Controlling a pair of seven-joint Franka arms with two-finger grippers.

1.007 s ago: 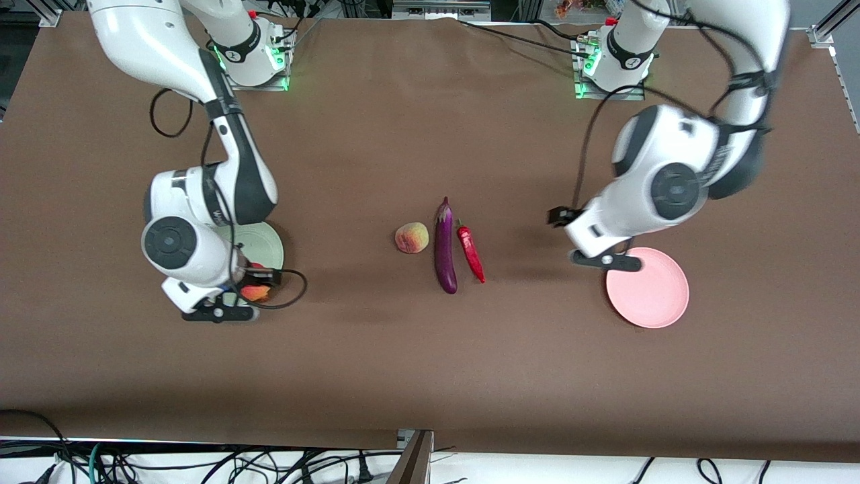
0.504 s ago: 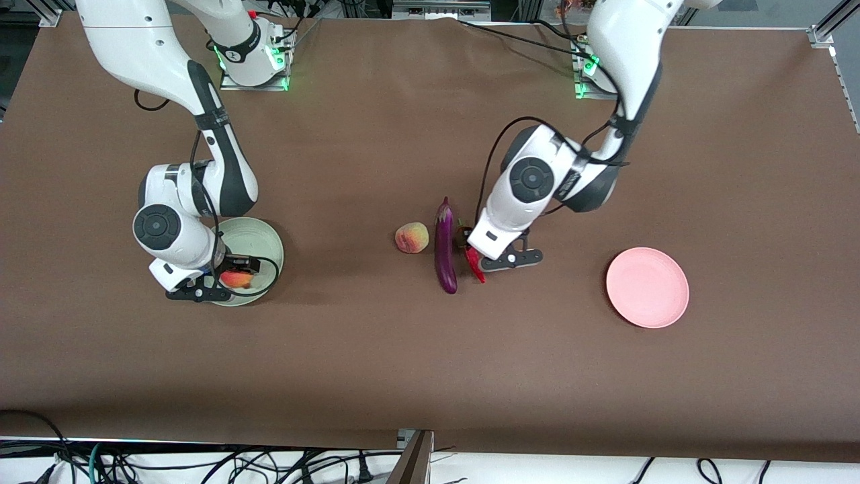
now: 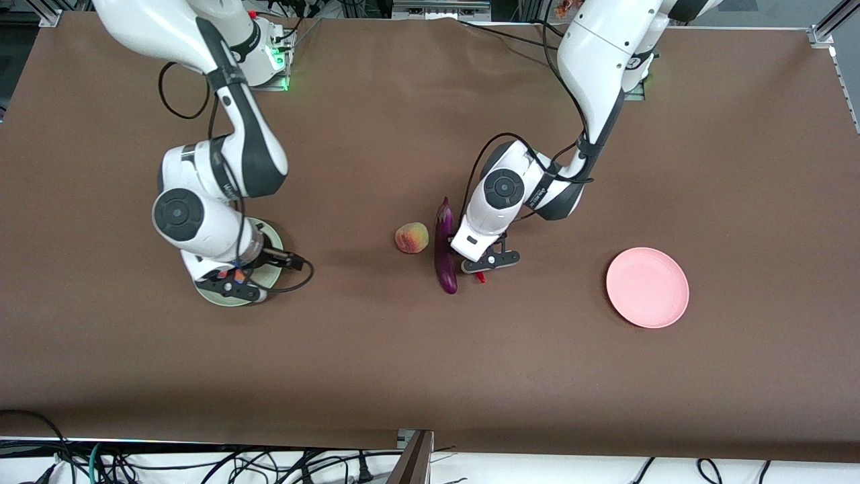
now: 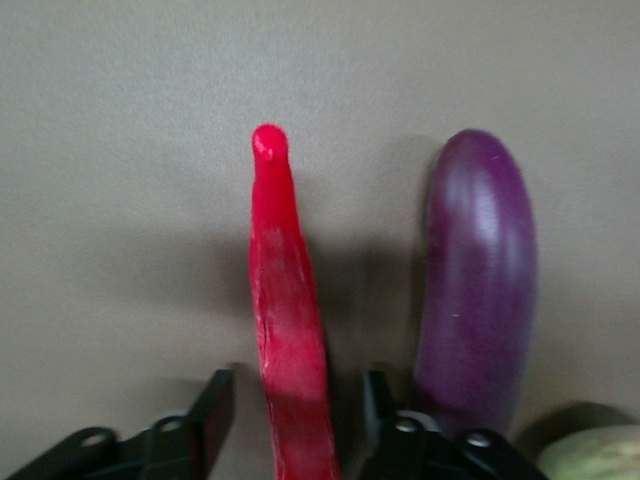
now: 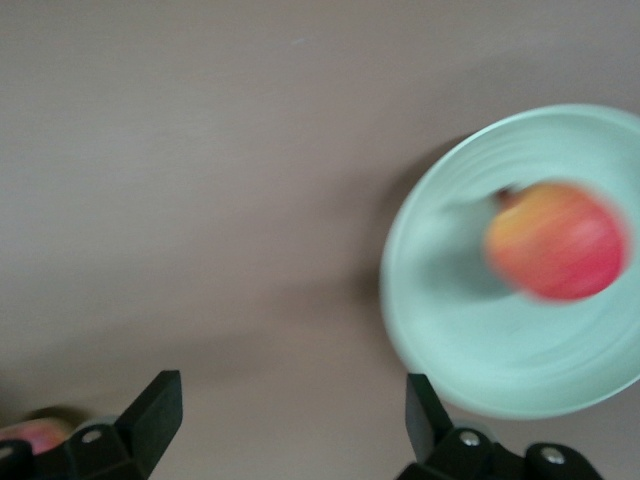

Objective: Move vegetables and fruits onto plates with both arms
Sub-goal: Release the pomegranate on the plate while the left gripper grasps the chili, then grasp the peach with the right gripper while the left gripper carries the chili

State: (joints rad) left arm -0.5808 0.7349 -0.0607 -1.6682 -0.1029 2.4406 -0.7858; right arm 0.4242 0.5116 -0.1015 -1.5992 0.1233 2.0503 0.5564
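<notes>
The red chili pepper [image 4: 285,300] lies on the table beside the purple eggplant [image 4: 478,290]. My left gripper [image 4: 296,400] is open, low over the chili, with one finger on each side of it and gaps between. In the front view the left hand [image 3: 484,252] hides all but the chili's tip [image 3: 481,275], next to the eggplant [image 3: 443,252]. The red apple [image 5: 558,255] lies on the mint green plate [image 5: 450,330]. My right gripper [image 5: 290,405] is open and empty above the table at the plate's edge. The peach [image 3: 411,238] lies beside the eggplant. The pink plate [image 3: 647,287] is bare.
The mint plate [image 3: 274,240] is mostly hidden under the right hand in the front view. Black cables hang from both wrists. The brown table stretches wide nearer to the front camera than all the objects.
My left arm swung from over the pink plate to the chili and came down over it. My right gripper let go of the apple onto the mint plate and drew back.
</notes>
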